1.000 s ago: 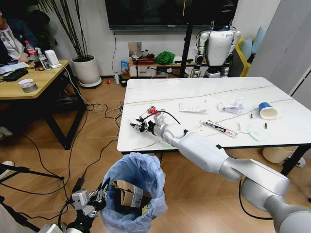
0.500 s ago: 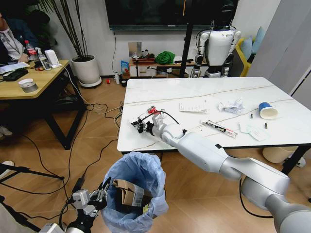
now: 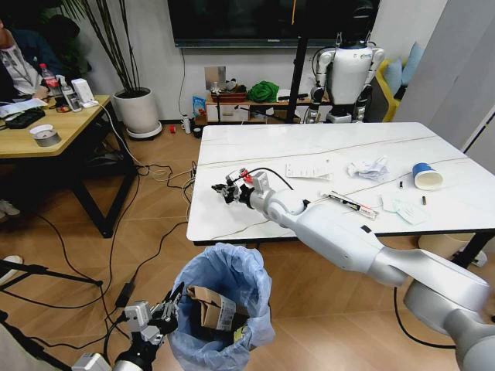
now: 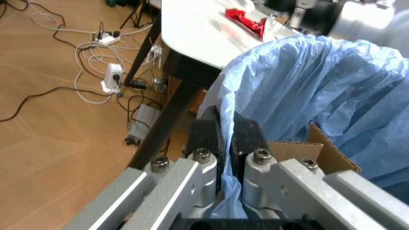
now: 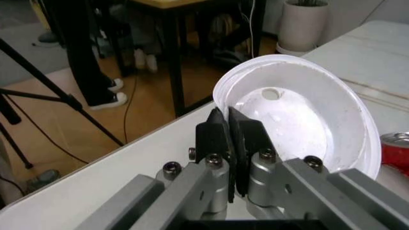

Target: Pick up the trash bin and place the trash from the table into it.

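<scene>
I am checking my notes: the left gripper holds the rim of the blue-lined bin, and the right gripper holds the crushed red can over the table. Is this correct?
Not quite. The right gripper is shut on a white plastic bowl, as the right wrist view shows; the crushed red can lies beside it on the table. The left gripper does hold the trash bin by its rim.

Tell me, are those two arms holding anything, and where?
Left tool pinches the trash bin by its blue bag's rim. Right tool pinches a white plastic bowl by its edge, over the table.

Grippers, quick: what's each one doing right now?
Left gripper: shut on the trash bin's blue bag rim.
Right gripper: shut on the rim of a white bowl, above the table.
</scene>
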Controlling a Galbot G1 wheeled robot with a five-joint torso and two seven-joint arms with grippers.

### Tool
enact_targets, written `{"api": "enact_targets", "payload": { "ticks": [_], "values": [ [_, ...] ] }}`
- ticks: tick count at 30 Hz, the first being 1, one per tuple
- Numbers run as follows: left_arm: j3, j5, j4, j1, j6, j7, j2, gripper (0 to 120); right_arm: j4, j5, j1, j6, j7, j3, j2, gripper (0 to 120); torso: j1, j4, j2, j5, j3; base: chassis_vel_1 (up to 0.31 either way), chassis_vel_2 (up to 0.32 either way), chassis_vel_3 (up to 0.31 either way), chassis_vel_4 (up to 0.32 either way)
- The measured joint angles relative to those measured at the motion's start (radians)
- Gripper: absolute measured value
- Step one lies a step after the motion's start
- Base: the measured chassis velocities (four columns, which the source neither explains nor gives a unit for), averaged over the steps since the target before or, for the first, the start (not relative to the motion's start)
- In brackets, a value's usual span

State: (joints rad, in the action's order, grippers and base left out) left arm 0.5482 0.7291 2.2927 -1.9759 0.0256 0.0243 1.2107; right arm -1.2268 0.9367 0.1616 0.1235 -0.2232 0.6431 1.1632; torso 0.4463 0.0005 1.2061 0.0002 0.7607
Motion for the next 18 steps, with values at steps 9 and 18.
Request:
{"api": "enact_targets", "payload": {
  "ticks": [9, 18],
  "values": [
    [-0.021, -0.009, -0.014, 0.013, 0.002, -0.005, 0.007, 0, -0.390, 0.094, 0.039, 0.017, 0.027, -0.063, -0.220, 0, 0.000, -0.0007, 0.000, 0.0000, 0.000, 0.000, 0.000, 0.000, 0.000],
    [-0.023, -0.011, -0.020, 0.019, 0.007, -0.012, 0.024, 0, -0.699, 0.174, 0.077, 0.014, 0.045, -0.084, -0.314, 0, 0.000, -0.0003, 0.000, -0.0002, 0.000, 0.000, 0.000, 0.000, 0.000]
  ]
}}
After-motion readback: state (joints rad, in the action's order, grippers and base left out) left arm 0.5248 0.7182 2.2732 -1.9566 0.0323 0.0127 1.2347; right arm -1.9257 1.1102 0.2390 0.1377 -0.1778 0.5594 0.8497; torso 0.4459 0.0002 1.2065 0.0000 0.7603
